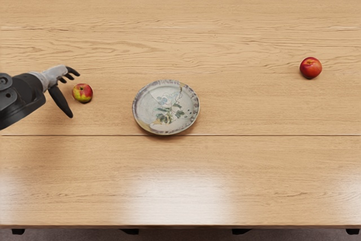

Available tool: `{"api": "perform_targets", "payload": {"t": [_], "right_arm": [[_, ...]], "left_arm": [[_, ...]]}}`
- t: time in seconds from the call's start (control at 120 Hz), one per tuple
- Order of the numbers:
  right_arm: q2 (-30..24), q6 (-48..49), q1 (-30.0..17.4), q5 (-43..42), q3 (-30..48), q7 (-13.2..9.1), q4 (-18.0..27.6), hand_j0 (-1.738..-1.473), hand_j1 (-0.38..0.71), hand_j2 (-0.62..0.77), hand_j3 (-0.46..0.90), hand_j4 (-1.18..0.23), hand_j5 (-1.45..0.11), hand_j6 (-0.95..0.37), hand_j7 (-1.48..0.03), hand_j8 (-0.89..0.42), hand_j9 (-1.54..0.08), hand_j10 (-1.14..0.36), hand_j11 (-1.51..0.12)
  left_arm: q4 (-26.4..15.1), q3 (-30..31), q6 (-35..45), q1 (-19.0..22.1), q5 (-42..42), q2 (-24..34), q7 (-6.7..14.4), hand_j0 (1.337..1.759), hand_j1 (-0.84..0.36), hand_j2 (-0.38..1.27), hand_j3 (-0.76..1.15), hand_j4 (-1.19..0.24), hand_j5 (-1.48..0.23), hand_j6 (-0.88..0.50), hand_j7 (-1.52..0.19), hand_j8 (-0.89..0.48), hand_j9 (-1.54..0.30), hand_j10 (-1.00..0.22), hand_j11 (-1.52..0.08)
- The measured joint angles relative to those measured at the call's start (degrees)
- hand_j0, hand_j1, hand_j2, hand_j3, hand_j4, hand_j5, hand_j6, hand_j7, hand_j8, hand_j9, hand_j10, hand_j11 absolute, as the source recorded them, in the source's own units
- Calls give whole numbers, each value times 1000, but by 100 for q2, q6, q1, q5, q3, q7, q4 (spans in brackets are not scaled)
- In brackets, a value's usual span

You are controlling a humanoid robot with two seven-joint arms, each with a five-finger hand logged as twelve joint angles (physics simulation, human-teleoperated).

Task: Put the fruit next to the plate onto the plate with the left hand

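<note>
**Desk inventory: one hand, one plate, two apples**

Item 1, your left hand (57, 80). Its arm comes in over the desk's left edge, about midway between the far and near edges. The fingers (70, 74) are spread, with the dark thumb angled down toward the near edge, and they hold nothing. The hand sits just beside the nearer apple, on its left-edge side. You cannot tell from this view whether any fingertip touches the fruit.

Item 2, red-and-yellow apple (82, 92). It lies on the bare wood of the desk (237, 179), close to the left edge, between your hand and the plate and apart from the plate's rim.

Item 3, plate (166, 106). Round, with a pale glaze, a green leaf pattern and a darker rim. It lies flat on the desk, a little left of centre.

Item 4, red apple (311, 68). It sits near the right edge, toward the far side, well apart from the plate and from your hand.
</note>
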Motion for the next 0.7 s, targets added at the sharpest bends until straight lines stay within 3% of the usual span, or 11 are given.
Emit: {"api": "perform_targets", "payload": {"t": [0.533,0.7], "right_arm": [[0,0,0,0,0,0,0,-1658,-322,-4,0,-22,-29,-22,-29,-22,-29,-22,-29],[0,0,0,0,0,0,0,-1658,-322,-4,0,-22,-29,-22,-29,-22,-29,-22,-29]], "left_arm": [[66,-3,138,-114,1,-360,0,1658,37,56,0,-267,-342,-268,-341,-268,-341,-266,-341],[339,-6,140,-114,1,-447,0,1658,38,56,0,-266,-341,-267,-341,-267,-340,-265,-340]]}}
